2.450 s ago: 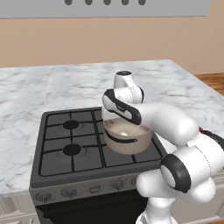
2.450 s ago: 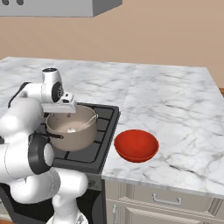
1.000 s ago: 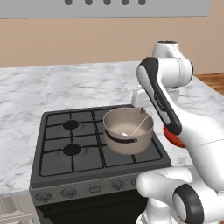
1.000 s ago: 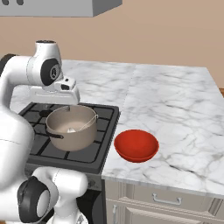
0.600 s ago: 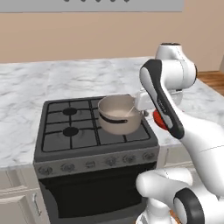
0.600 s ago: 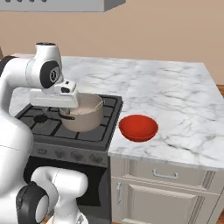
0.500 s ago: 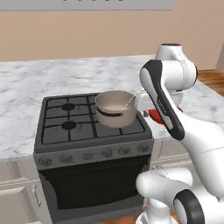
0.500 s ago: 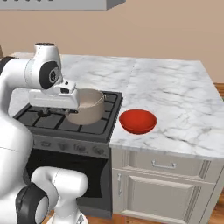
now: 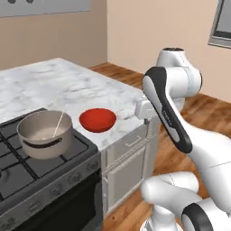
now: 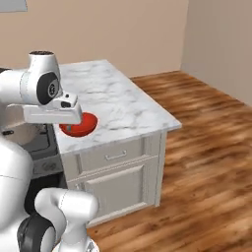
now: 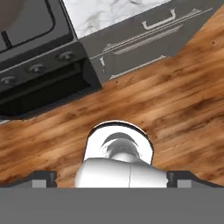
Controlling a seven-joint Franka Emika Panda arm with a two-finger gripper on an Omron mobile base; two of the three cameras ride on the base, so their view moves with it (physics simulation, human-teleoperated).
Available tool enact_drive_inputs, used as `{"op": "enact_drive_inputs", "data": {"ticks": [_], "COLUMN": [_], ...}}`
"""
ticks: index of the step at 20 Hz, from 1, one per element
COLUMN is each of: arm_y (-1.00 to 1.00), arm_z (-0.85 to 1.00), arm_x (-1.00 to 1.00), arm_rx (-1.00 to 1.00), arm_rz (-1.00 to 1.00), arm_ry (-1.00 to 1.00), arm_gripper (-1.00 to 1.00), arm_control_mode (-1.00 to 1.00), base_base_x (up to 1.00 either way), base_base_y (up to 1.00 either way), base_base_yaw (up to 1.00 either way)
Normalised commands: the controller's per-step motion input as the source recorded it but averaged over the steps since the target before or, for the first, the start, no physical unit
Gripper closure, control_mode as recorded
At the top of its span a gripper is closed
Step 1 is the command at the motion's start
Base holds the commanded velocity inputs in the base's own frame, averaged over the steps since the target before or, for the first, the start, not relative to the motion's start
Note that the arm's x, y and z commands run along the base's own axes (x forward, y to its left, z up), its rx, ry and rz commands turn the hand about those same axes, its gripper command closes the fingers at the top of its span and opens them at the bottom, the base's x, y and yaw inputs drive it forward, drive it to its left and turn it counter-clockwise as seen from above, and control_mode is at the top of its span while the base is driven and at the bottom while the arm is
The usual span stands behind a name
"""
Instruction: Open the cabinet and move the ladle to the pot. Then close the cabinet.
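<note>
Hand view looks straight down: the hand [image 11: 112, 178] is spread as wide as it goes, its two dark tips far apart at the lower corners, and nothing is between them. Below it lies the wood floor [image 11: 175, 109], with the stove [image 11: 39, 65] front and a drawer [image 11: 144, 39] across the top of that view. So the hand is off the table's edge and points downward, away from any wall.

In the left base view the arm is folded high beside the table [image 9: 58, 85] corner. On the stove's near burner stands the pot [image 9: 45, 134], handle toward the camera. A thin pale stem, which I take to be the ladle [image 9: 57, 124], leans out of the pot toward its right rim. By that reading the ladle is delivered and only the closing is left. A red bowl [image 9: 97, 119] sits on the table just beside the pot, apart from it.

The cabinet I cannot place with certainty. A grey-framed panel [image 9: 223, 22] high on the far wall, to the arm's right, may belong to it. If so, the cabinet lies above and to the right of the hand, well apart, and the hand would need to tip up from the floor to face it.
</note>
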Motion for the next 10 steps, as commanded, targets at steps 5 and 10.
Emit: {"op": "enact_drive_inputs", "data": {"ticks": [5, 10], "arm_y": [0.00, 0.00], "arm_z": [0.00, 0.00], "arm_x": [0.00, 0.00], "arm_rx": [0.00, 0.00], "arm_rz": [0.00, 0.00], "arm_ry": [0.00, 0.00], "arm_gripper": [-1.00, -1.00], "arm_control_mode": [1.00, 1.00], "base_base_x": [0.00, 0.00], "base_base_y": [-0.17, -0.20], "base_base_yaw": [-0.92, -0.91]}}
